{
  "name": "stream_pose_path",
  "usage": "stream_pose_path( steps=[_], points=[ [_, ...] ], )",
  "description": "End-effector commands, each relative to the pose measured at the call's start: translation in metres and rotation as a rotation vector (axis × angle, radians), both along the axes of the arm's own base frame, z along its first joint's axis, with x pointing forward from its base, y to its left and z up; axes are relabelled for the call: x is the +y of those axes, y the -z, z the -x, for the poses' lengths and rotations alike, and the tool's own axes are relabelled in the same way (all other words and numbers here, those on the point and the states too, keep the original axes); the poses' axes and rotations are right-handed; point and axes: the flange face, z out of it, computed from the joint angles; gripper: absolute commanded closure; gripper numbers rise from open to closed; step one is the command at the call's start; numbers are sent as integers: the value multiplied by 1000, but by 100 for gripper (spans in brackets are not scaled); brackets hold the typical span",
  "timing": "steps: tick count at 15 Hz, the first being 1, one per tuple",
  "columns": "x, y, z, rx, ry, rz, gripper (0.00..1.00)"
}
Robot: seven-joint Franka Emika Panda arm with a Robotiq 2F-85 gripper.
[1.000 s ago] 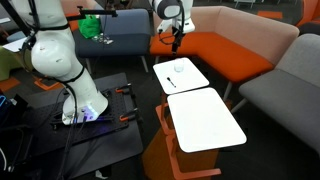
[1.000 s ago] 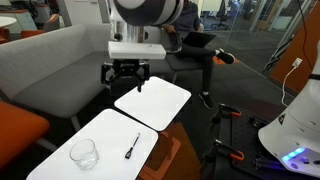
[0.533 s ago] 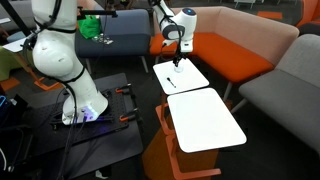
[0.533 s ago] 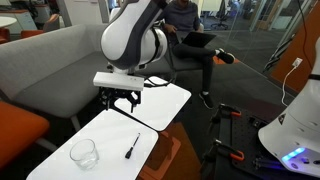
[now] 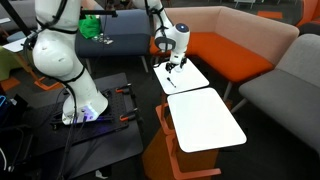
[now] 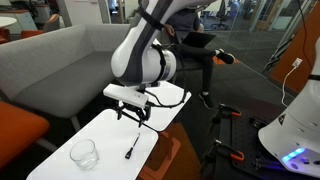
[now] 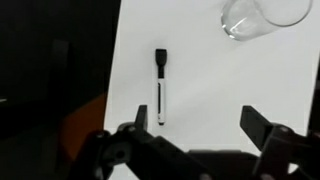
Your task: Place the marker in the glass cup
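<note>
The marker [image 7: 160, 84] is a thin dark stick with a white barrel, lying flat on the white tabletop [image 7: 230, 90]. It also shows in an exterior view [image 6: 131, 148]. The glass cup [image 7: 258, 14] stands clear and empty at the top edge of the wrist view; in an exterior view it [image 6: 84, 153] sits left of the marker. My gripper [image 7: 201, 122] is open and empty, hovering above the table, with the marker just beyond its left finger [image 7: 141, 116]. In both exterior views the gripper [image 6: 134, 114] [image 5: 175, 66] hangs low over the small table.
A second white tabletop [image 5: 205, 118] adjoins the one with the marker. Orange and grey sofas [image 5: 240, 55] surround the tables. A seated person [image 6: 190, 45] is behind them. The robot base [image 5: 80, 100] stands on a dark table.
The gripper has come down. Marker and cup have not moved.
</note>
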Motion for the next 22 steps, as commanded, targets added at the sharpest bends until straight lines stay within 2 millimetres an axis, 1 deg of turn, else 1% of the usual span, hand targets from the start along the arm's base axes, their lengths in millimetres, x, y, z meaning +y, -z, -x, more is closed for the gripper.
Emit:
stream_pose_path(
  steps=[1,2,4,5,8,12,16,18,21,22],
  points=[
    [-4,15,24,41,78,45,0],
    [-6,19,29,54,73,51,0],
    [-6,26,29,62,50,62,3],
    [-6,29,27,65,39,64,2],
    [-1,38,15,79,-5,65,2],
    [-4,56,1,95,-18,58,4],
    [-12,79,-7,120,-1,47,7],
    [-13,87,-10,119,1,32,8],
    [-8,98,-15,120,10,0,11],
    [-7,102,-16,124,15,-9,14]
  ],
)
